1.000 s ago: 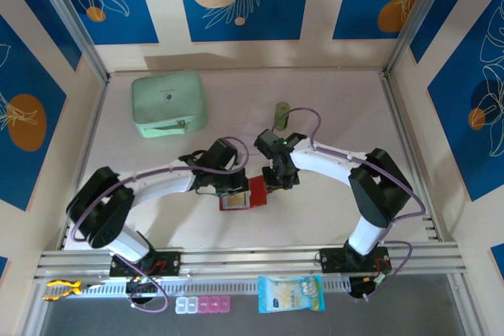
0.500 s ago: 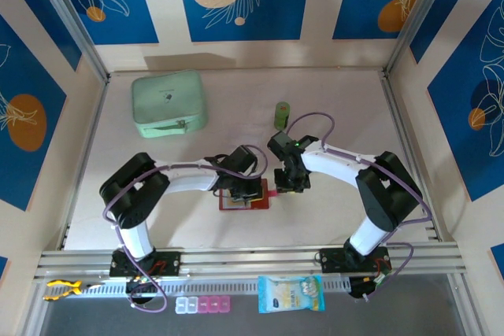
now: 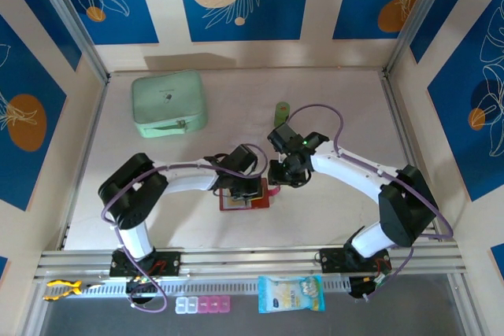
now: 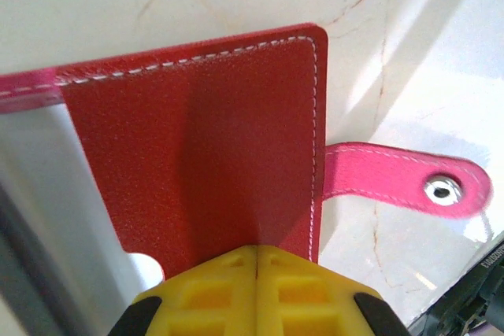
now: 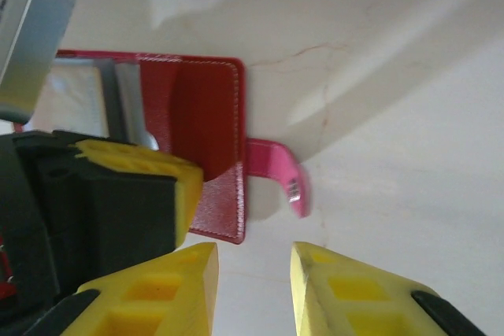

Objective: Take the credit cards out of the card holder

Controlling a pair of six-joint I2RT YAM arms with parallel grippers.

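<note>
The card holder (image 3: 258,197) lies opened flat on the table (image 3: 331,100), close to the near edge and about midway between the side edges, well apart from the mint-green case (image 3: 168,103) in the far-left corner. The left gripper (image 4: 257,253) has its fingers together with nothing between them, and it presses their tips down on the red cover (image 4: 205,139) to pin it. The right gripper (image 5: 252,273) hangs low with its fingers apart and empty over bare table, just beside the pink strap (image 5: 277,172) and its snap (image 4: 441,190). A tan patch inside the holder, seen from above, looks like the cards (image 3: 234,203). The wrist views give only greyish sleeves (image 5: 79,100), so how far any card sticks out cannot be told. The right gripper is rising away from the strap while the left holds the holder down. To take a card out well, the left should stay firmly on the cover, since a card dragged from a tight sleeve would likely pull the light holder along. The right has to pass the strap without snagging it and get round the left gripper, which stands between it and the sleeves. It should come in shallow, nip only an exposed card edge, and draw it out along the sleeve's opening rather than lifting.
</note>
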